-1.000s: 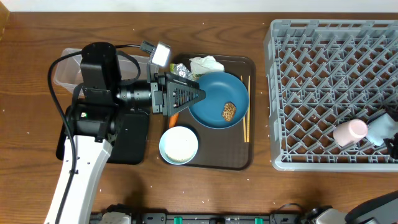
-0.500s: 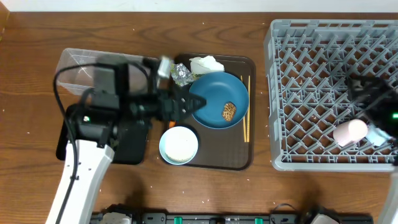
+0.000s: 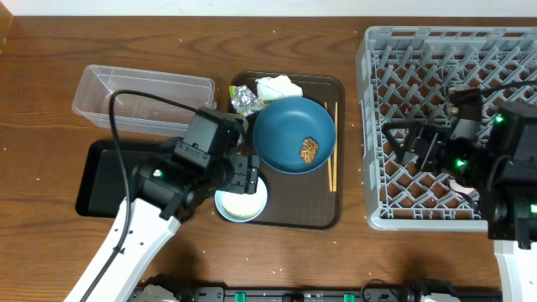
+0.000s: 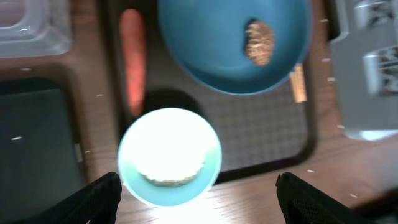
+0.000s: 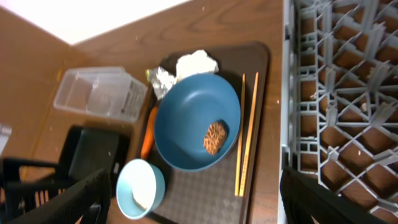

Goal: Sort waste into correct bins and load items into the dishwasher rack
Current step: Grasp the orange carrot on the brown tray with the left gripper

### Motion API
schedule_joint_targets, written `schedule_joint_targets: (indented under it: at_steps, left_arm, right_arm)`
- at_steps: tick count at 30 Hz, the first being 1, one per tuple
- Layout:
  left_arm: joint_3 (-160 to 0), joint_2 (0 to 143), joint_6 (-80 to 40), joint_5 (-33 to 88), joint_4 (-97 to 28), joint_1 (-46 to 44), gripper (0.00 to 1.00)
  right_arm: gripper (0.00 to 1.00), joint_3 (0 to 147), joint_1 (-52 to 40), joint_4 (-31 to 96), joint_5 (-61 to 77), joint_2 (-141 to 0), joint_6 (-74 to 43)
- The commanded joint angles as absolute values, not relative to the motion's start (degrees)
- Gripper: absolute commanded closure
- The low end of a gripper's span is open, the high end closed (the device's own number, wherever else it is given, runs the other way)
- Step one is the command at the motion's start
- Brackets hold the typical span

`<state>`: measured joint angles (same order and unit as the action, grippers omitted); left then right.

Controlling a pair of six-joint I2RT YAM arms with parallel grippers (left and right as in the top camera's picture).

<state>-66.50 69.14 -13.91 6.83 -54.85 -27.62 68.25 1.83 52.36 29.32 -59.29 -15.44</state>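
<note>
The left pincer [image 4: 199, 198] is hanging over the near left corner of the dark brown serving tray [image 3: 289, 220]. Its 2 fingers are spread wide and are pinching nothing. Right under it the white bowl with light blue rim [image 3: 242, 203] is standing upright on the tray, with a small heap of loose white rice grains [image 4: 166, 173] lying inside. The left arm is covering part of this bowl in the overhead view.

Behind the bowl, the large dark blue plate [image 3: 281, 134] is sitting in the middle of the tray, and the brown food lump [image 3: 310, 149] is lying in it, toward its right side. The small orange carrot [image 4: 132, 62] is lying on the tray just beside the plate's left edge. The crumpled silver foil ball [image 3: 243, 99] and the crumpled white paper napkin [image 3: 278, 85] are resting at the far edge of the tray, side by side. The 2 thin wooden chopsticks [image 3: 332, 155] are lying along the right side of the tray.

On the worktop [image 3: 50, 235], left of the serving tray, the clear plastic tub [image 3: 143, 96] is standing behind the shallow black tray [image 3: 105, 172].

The right pincer [image 5: 196, 199] is also spread wide and holding nothing. It is hovering above the grey dishwasher rack [image 3: 419, 75], near its left wall. The small pink cup [image 3: 461, 187] is showing only as a pink sliver in the rack, under the right arm.
</note>
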Motion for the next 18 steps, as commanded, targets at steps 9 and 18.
schedule_joint_targets:
  at_steps: [9, 18]
  left_arm:
    - [-66.0, 80.0, -15.0, -7.4, -47.5, -27.7, 0.28]
    - [-65.8, 95.4, -15.1, -11.0, -37.7, -27.2, 0.60]
  right_arm:
    - [0.19, 68.9, -0.1, 52.8, 27.0, -61.6, -13.2]
    - [0.19, 68.9, -0.1, 54.4, 27.0, -62.0, -13.2]
